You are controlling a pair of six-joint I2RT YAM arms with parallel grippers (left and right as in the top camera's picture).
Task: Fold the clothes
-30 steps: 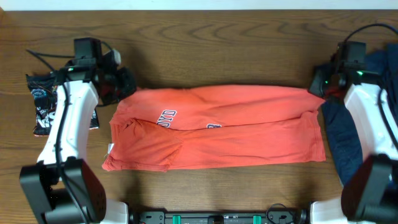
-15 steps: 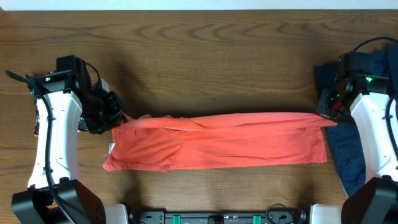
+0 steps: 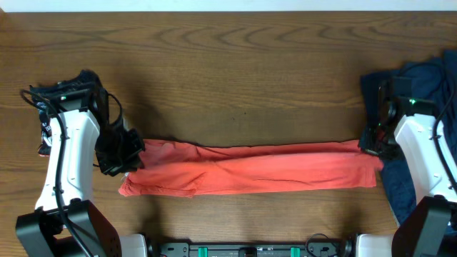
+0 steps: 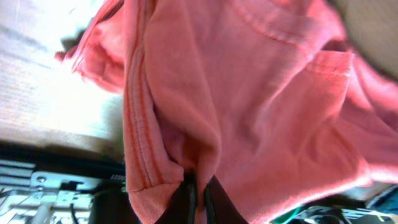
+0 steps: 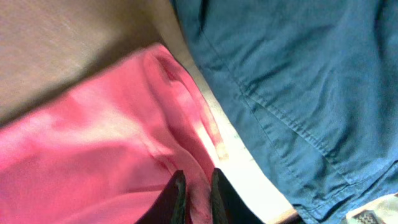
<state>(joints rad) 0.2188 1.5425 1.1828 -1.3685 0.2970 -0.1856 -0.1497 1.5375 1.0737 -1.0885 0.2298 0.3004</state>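
Note:
The coral-red T-shirt (image 3: pixel 250 168) lies as a long narrow folded band across the front of the table; its lettering is hidden. My left gripper (image 3: pixel 127 151) is shut on the shirt's left end, and the cloth (image 4: pixel 249 99) fills the left wrist view with the jaws pinching a fold at the bottom. My right gripper (image 3: pixel 371 145) is just opening at the shirt's right end (image 5: pixel 112 143). The navy garment (image 3: pixel 418 107) lies crumpled at the far right and shows in the right wrist view (image 5: pixel 298 81). The black printed tee is partly hidden behind my left arm.
The wooden table (image 3: pixel 243 64) stretches behind the shirt. A black rail with green parts (image 3: pixel 250 250) runs along the front edge. Cables trail from both arms.
Both grippers have pulled the shirt's far edge toward the front, folding it over; the shirt has gone from a wide spread to a narrow band and the lettering is covered.

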